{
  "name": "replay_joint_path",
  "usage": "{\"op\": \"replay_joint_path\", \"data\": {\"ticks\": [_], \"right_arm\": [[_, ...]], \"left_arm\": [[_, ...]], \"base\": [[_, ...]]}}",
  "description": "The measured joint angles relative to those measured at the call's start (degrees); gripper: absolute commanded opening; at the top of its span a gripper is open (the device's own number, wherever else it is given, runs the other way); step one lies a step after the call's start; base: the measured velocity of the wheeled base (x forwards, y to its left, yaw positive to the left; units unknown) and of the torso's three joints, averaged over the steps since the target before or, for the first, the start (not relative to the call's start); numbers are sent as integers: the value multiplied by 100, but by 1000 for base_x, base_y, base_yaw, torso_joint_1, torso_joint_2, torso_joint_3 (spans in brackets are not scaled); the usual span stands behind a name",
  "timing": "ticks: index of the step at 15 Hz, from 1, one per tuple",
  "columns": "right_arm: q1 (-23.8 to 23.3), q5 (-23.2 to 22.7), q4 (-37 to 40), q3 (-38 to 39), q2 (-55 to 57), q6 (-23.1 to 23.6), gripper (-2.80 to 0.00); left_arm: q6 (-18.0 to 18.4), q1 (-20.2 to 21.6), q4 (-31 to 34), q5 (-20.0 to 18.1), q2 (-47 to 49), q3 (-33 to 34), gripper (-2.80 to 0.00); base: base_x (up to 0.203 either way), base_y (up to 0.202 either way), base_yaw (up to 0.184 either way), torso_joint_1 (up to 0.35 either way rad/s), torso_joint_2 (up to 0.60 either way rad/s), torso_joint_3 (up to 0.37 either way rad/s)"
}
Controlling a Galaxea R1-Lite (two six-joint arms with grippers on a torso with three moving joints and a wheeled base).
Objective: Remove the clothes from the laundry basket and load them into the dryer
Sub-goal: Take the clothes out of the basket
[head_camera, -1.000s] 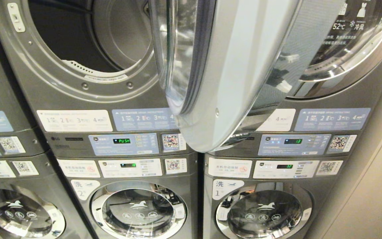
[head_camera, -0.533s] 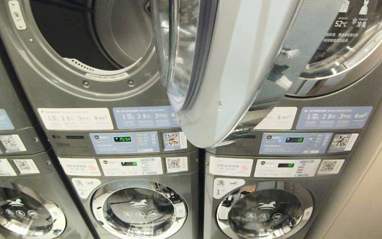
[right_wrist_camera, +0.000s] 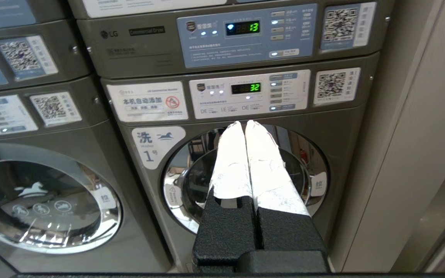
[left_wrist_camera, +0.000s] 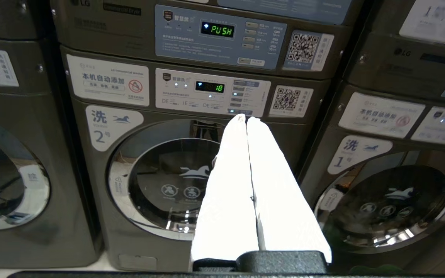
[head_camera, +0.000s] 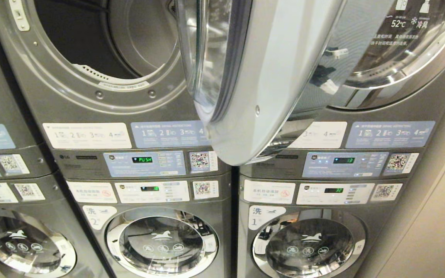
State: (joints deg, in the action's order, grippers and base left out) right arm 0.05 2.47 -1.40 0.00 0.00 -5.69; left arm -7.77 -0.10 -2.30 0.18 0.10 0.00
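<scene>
Dryer (head_camera: 102,58) at 11 o'clock in the head view, door (head_camera: 253,77) swung open. Left gripper (left_wrist_camera: 244,119) and right gripper (right_wrist_camera: 244,124) pinched closed, empty. Clothes and basket unseen; denim likely soft, heavy: grab the waistband.

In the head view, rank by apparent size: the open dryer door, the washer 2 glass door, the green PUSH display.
1. The open dryer door, though it swings toward the camera, which inflates it.
2. The washer 2 glass door.
3. The green PUSH display.
</scene>
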Motion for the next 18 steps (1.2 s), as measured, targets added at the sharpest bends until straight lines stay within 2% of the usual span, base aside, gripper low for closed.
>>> {"op": "replay_joint_path", "data": {"ticks": [3, 6, 18], "right_arm": [[2, 0, 0, 0, 0, 1, -280], [2, 1, 0, 0, 0, -4, -280], [2, -4, 2, 0, 0, 13, -280]], "left_arm": [[743, 0, -54, -141, 0, 0, -280], [1828, 0, 134, -328, 0, -2, -280], [1755, 0, 223, -335, -2, 0, -280]], "base": [[0, 0, 0, -64, 145, 76], [0, 0, 0, -73, 156, 84], [0, 0, 0, -94, 202, 109]]}}
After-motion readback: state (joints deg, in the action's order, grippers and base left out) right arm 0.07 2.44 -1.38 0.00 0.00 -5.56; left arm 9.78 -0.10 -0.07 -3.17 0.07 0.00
